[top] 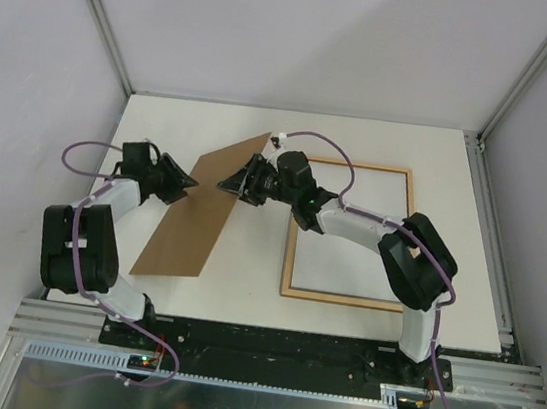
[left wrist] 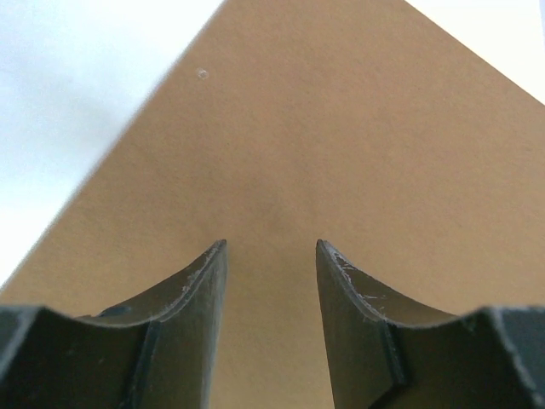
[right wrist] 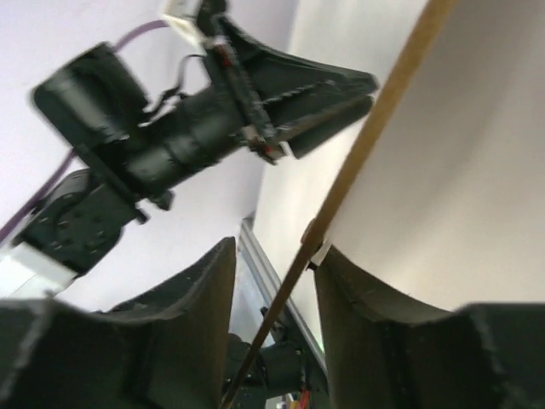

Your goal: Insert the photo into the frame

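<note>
1. The frame (top: pixel 342 297) lies flat on the table (top: pixel 241 301), right of centre, under the right arm. It has thin rails of pale wood in a plain rectangle. White shows inside the rails. Part of its right side is hidden by the arm.
2. A brown panel (top: pixel 201 215) stands tilted left of the frame and apart from it. Its lower end is toward the near edge and its upper corner toward the far side. The face is flat, matt and mid-brown.
3. The left hand (top: pixel 187 183) points its tips at the panel's left edge. In the left wrist view its fingers are apart, with the brown face filling the space beyond them. No grip shows.
4. The right hand (top: pixel 224 185) is at the panel's upper right edge. In the right wrist view the panel's thin brown edge runs between its fingers, close against one of them, with a clear gap to the other. The fingers are apart and not clamped.
5. In that same view a white face (right wrist: pixel 460 170) shows on the panel's other side. Whether it is the back of the photo cannot be told. No printed side shows in any view.
</note>
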### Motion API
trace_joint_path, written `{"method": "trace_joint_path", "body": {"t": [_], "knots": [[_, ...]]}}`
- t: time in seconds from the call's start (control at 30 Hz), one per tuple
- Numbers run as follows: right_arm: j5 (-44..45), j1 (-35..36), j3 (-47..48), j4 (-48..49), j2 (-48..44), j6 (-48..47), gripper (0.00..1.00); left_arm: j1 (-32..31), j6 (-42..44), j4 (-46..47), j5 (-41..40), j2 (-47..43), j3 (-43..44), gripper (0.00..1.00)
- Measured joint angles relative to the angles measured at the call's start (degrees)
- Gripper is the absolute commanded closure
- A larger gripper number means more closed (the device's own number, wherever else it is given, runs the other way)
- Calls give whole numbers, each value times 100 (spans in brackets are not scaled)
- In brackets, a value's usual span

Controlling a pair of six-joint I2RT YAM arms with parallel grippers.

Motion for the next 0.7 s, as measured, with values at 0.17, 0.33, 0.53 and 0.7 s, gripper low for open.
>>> {"method": "trace_joint_path", "body": {"t": [0.17,0.33,0.53,0.7], "knots": [[643,-20,-11,-1790,-398,-590,98,-304,28,-83,-94,-223,11,46],[960,-24,-17,-2514,-717,-811,100,-1226,278,-570,-592,-636,293,39],[1329,-17,-17,-3051,-1338,-1097,100,-2994,522,-1119,-1985,-1591,765,34],[1786,-37,76,-3558,-1814,-1329,100,-4817,560,-1598,-3622,-2291,1226,32]]}}
